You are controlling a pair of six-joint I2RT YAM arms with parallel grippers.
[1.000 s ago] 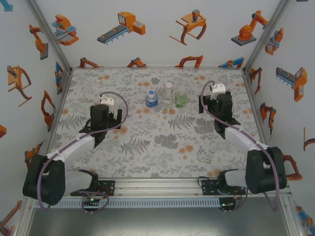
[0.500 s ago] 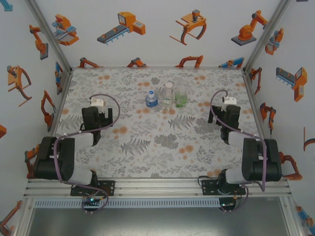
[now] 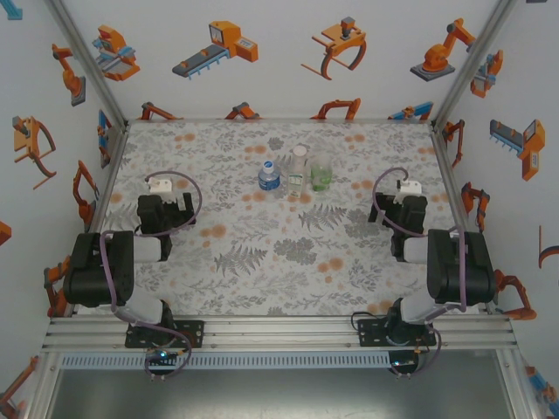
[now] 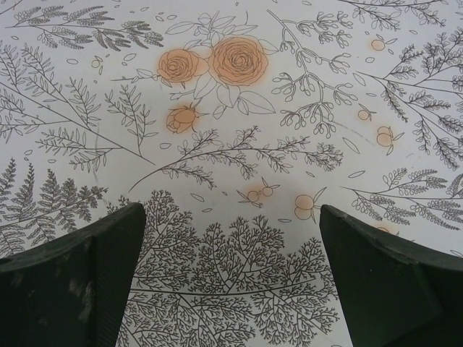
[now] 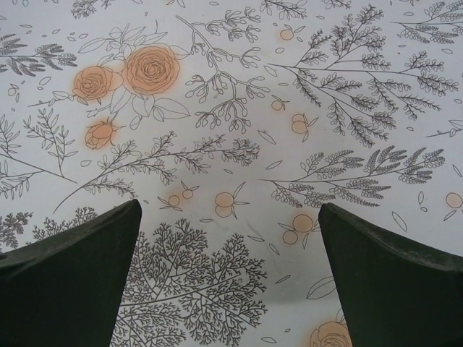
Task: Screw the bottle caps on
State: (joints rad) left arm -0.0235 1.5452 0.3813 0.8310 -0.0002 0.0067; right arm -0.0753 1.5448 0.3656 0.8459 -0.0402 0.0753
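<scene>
Clear plastic bottles [image 3: 299, 175] upright in a row; blue-labelled, white-labelled, green-tinted | left gripper [image 4: 230, 211] spread wide; right gripper [image 5: 228, 210] likewise

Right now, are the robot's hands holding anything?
No, nothing. The left gripper and the right gripper are both open, with just the flowery tablecloth showing in each gap.

Table [image 3: 262, 271] printed grey ferns, orange roses; blue-labelled bottle [image 3: 269, 177]

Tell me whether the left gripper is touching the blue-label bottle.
Apart. The top external view shows bare tablecloth between the left gripper and the blue-label bottle.
</scene>
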